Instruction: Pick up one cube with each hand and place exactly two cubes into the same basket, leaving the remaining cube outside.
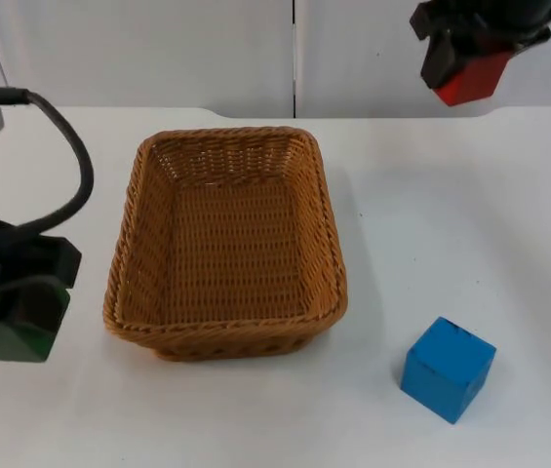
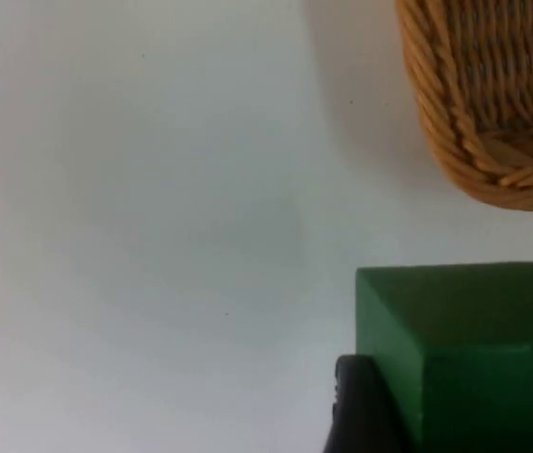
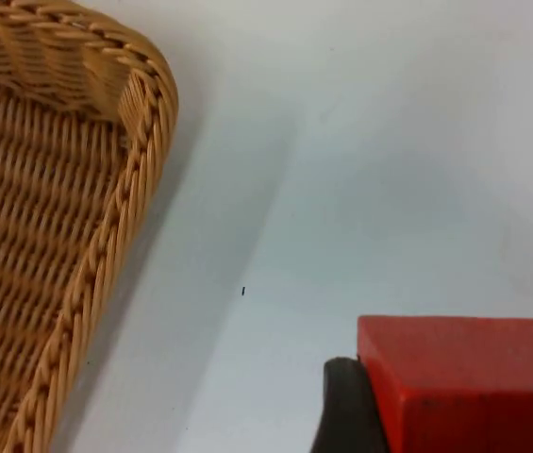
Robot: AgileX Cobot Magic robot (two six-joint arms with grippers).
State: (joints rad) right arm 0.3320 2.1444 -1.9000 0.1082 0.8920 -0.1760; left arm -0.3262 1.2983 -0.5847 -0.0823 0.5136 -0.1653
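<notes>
With a cube clamped in each claw, both arms stand outside the basket (image 1: 226, 239), one on either side of it.

The left gripper (image 1: 12, 327) holds the green cube (image 1: 10, 331) just left of the basket's near-left corner, so its drop lies to the right; it looks the nearer of the two. The right gripper (image 1: 465, 68) carries the red cube (image 1: 472, 78) raised at the far right, well apart from the rim, the basket lying left and nearer. How high each cube hangs is hard to judge. The blue cube (image 1: 448, 369) rests on the table (image 1: 431, 214), near right, outside the basket, whose long axis runs near to far.
</notes>
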